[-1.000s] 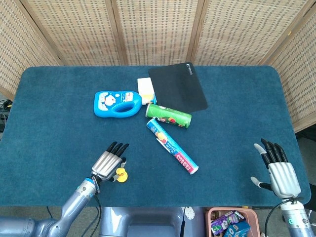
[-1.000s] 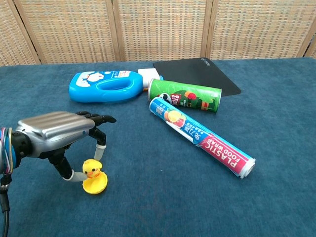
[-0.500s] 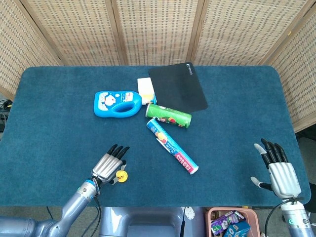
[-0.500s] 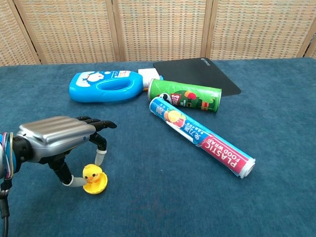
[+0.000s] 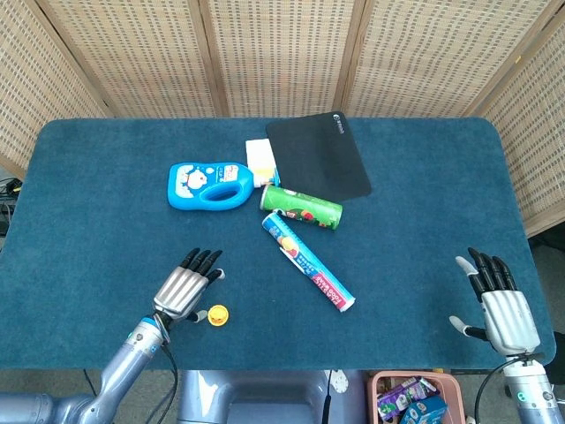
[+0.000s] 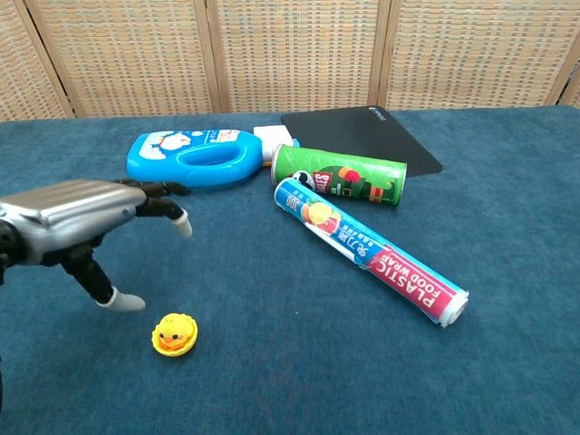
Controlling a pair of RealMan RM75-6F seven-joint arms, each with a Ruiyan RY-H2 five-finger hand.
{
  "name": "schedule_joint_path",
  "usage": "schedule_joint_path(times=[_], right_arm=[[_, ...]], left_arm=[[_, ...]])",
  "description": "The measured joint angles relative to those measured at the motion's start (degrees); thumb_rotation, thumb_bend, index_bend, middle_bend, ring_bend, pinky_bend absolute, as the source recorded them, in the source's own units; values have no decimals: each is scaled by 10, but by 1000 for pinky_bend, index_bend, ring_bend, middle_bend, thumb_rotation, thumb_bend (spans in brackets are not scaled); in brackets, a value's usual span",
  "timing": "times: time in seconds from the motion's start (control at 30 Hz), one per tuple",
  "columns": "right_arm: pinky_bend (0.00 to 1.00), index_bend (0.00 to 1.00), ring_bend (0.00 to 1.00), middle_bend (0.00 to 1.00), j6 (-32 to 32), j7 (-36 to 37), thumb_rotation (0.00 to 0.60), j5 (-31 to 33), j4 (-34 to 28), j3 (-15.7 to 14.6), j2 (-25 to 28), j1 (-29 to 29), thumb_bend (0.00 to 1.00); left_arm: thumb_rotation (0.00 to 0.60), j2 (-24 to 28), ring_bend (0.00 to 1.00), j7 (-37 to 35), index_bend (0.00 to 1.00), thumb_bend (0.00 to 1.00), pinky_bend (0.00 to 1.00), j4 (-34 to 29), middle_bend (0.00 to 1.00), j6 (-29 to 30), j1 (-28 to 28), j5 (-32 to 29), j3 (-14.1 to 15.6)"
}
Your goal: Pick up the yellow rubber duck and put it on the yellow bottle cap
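Note:
The yellow rubber duck (image 6: 172, 331) (image 5: 216, 314) sits upright on the yellow bottle cap (image 6: 174, 344) on the blue tablecloth, near the front left. My left hand (image 6: 77, 222) (image 5: 184, 290) hovers up and to the left of it, fingers spread, holding nothing and clear of the duck. My right hand (image 5: 501, 306) rests open near the table's front right edge, far from the duck, and shows only in the head view.
A blue detergent bottle (image 6: 195, 156), a green chip can (image 6: 343, 175), a plastic-wrap roll (image 6: 367, 249) and a black mouse pad (image 6: 362, 136) lie mid-table. A small white box (image 5: 259, 157) sits behind the bottle. A bin of cartons (image 5: 415, 399) stands below the front edge.
My left hand has let go of the duck, opened and lifted away to the left. The duck stays on the cap. The right hand has not moved.

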Motion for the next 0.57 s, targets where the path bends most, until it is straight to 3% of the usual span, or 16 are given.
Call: schedule_joint_path(times=[0.37, 0.57], right_arm=[[0, 0, 0, 0, 3, -16, 600, -2, -3, 0, -5, 0, 98], [0, 0, 0, 0, 7, -18, 600, -1, -4, 2, -6, -1, 98]], left_arm=[[600, 60, 0, -101, 48, 170, 0, 57, 0, 222, 149, 128, 37], [600, 87, 0, -174, 0, 155, 0, 119, 0, 294, 229, 157, 52]])
